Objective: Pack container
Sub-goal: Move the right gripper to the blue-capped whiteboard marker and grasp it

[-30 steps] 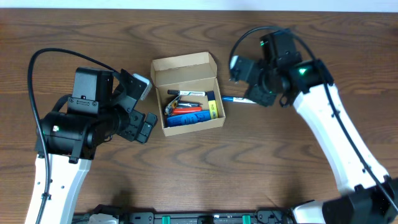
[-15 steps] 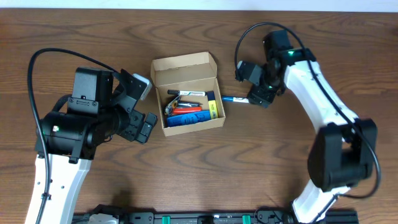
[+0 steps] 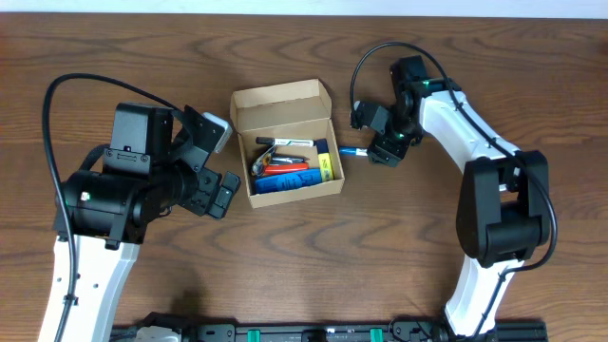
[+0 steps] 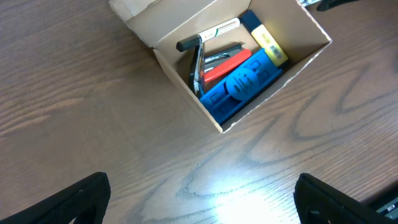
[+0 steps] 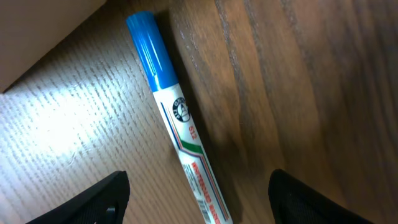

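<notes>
The tan cardboard container (image 3: pixel 285 104) stands open in the middle of the table, flap lid folded back. It holds a wide blue plastic tool and several pens and markers, among them a red one (image 4: pixel 221 65) and a yellow-labelled one (image 4: pixel 268 45). A white marker with a blue cap (image 5: pixel 177 121) lies on the table just right of the container (image 5: pixel 43 31); only its cap (image 3: pixel 350 150) and part of its body show overhead. My right gripper (image 3: pixel 383 152) is open, its fingers (image 5: pixel 196 199) on either side of this marker, not touching. My left gripper (image 3: pixel 220 195) is open and empty, left of the container (image 4: pixel 186 68).
The table is dark brown wood (image 3: pixel 380 256). The right arm reaches in from the lower right, the left arm from the lower left. A black rail runs along the front edge (image 3: pixel 304 332).
The right arm has swung round and its gripper has moved a little left and down over the blue-capped marker. The marker, container and left arm have not moved.
</notes>
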